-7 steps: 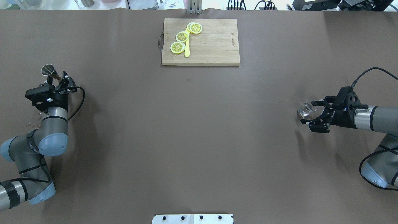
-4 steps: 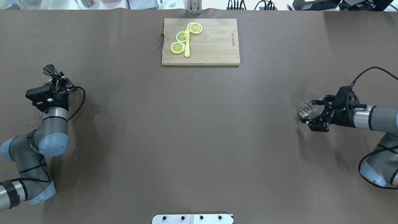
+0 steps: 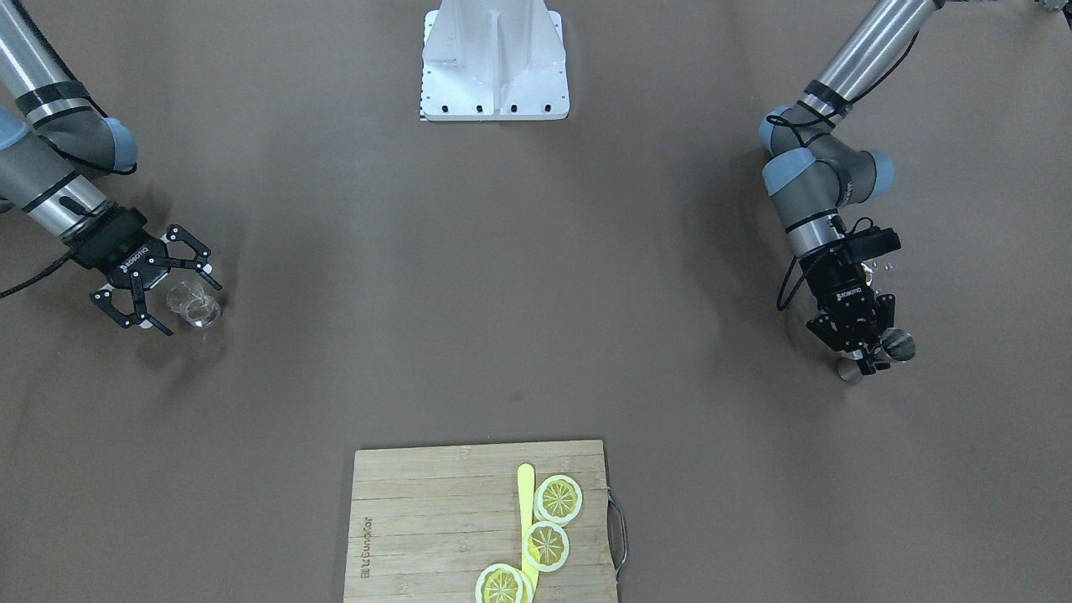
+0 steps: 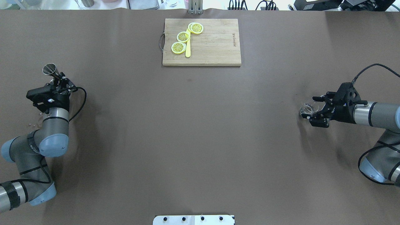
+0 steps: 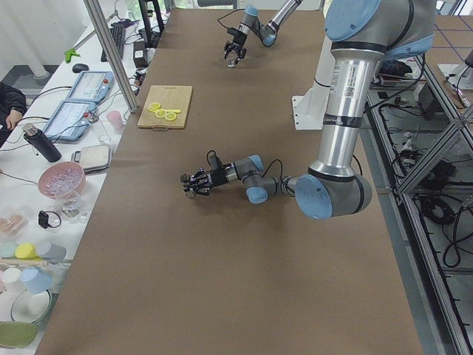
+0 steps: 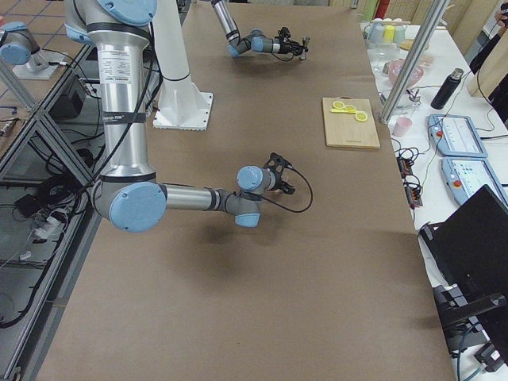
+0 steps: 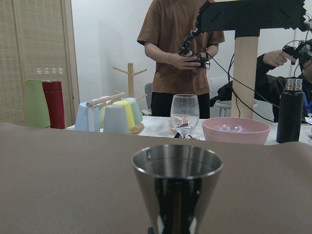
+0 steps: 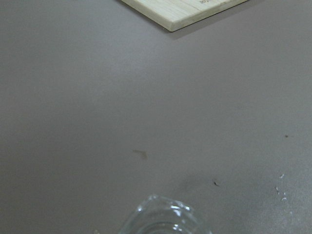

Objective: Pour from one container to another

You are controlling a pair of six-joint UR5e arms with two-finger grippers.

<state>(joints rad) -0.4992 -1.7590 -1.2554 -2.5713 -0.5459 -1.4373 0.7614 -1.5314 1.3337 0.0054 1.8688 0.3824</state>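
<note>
The bamboo cutting board (image 4: 215, 47) lies at the far edge of the brown counter (image 4: 200, 131), away from the robot, and carries three lemon slices (image 4: 183, 37) beside a flat yellow utensil (image 4: 187, 47). The steel jigger (image 4: 50, 69) is well apart from the board, toward the robot's left and nearer the robot. The left tool (image 4: 58, 78) is clamped on the jigger's narrow waist, and the left wrist view shows the open upper cone facing upward. The clear glass cup (image 4: 307, 108) stands on the counter well apart from the board, toward the robot's right and nearer the robot. The right tool (image 4: 313, 109) is low and tilted, its fingers spread apart on either side of the cup without gripping it.
</note>
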